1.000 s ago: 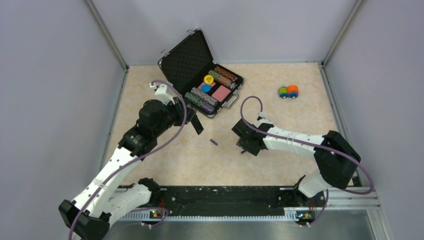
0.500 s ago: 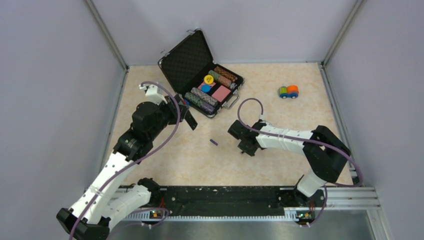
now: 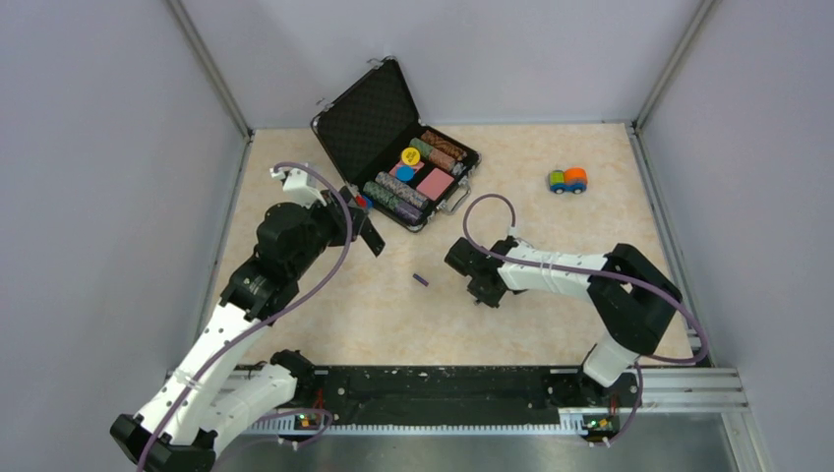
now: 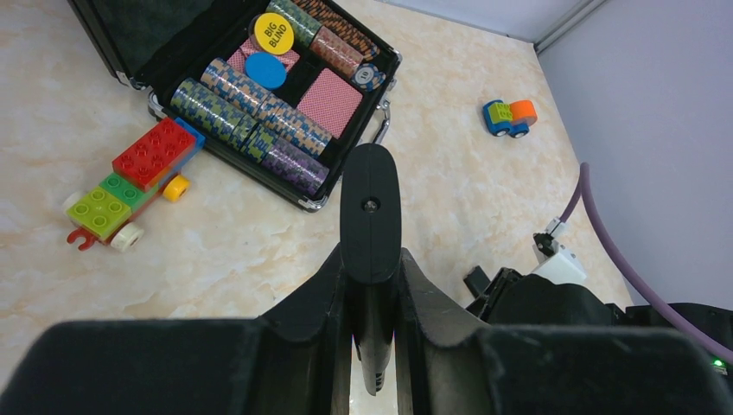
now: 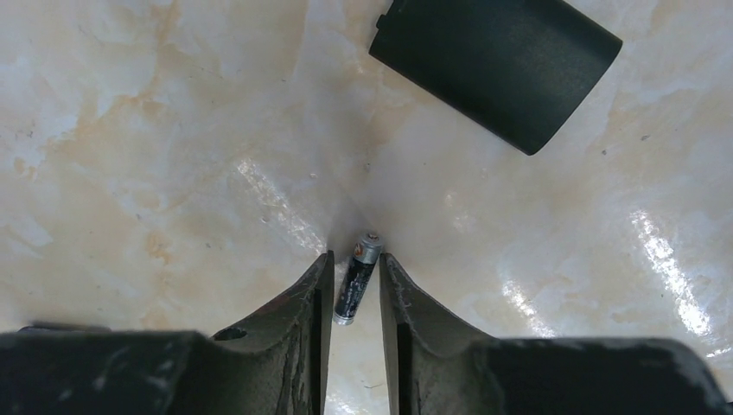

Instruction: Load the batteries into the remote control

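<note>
My left gripper (image 4: 370,259) is shut on the remote control (image 4: 370,203), a slim black bar that juts forward from between the fingers. From above, that gripper (image 3: 359,228) holds the remote (image 3: 373,237) over the table, just left of the chip case. One dark battery (image 5: 357,290) with a pale end lies slightly tilted on the table between the fingers of my right gripper (image 5: 356,259). Its jaws stand narrow around it, with slim gaps still showing. The purple battery (image 3: 421,279) lies loose, left of the right gripper (image 3: 489,293). The flat black cover (image 5: 497,65) lies just beyond.
An open black case of poker chips (image 3: 393,147) stands at the back centre. A toy brick vehicle (image 4: 130,186) sits left of the case and a small toy car (image 3: 567,180) at the back right. Grey walls close in both sides.
The left arm has drawn the remote back and to the left. The right gripper has shifted slightly left and its jaws have narrowed around the dark battery.
</note>
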